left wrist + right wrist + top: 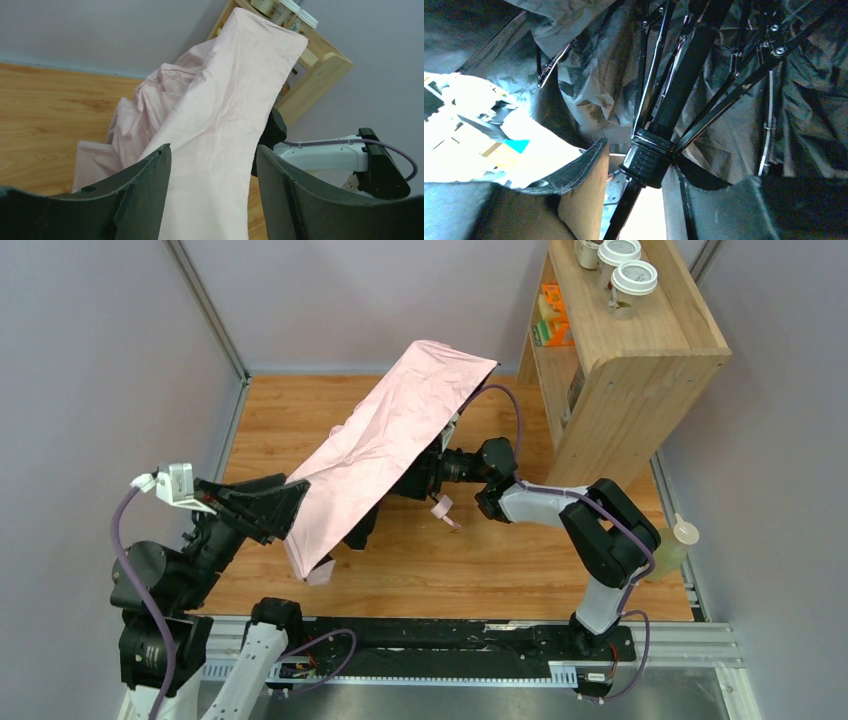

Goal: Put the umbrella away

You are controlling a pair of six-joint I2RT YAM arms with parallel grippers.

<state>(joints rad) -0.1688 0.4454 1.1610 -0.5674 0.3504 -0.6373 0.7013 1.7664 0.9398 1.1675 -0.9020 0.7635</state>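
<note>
Step in hand: collapsing the canopy, by my reading. The compact folding umbrella of pale pink fabric with black lining (390,440) is half closed and not yet bundled. It hangs tilted above the wooden tabletop (560,570), running from 7 o'clock up to 1 o'clock in the top view. Its high corner is near the light wooden shelf unit (640,350) at 2 o'clock.

Left claw (212,150): spread wide at the 7 o'clock end of the canopy. In its wrist view a fold of pink fabric lies between the two fingers. You are pinching nothing; I cannot tell whether either pad brushes the cloth.

Right claw (641,160): under the canopy, part open, straddling the black ribbed plastic runner collar (649,162) where the thin black ribs meet the black metal shaft (684,75). A gap shows at the collar's 9 o'clock side, and the 3 o'clock finger sits just beside it. I cannot tell whether it grips.

A pink strap (443,508) dangles below the right wrist.

Next move, as a judgement: seat the right claw on the collar or shaft first. Then close the left claw on the fabric and gather the loose panels toward the shaft. Risk: ribs springing out and snagging cloth.
</note>
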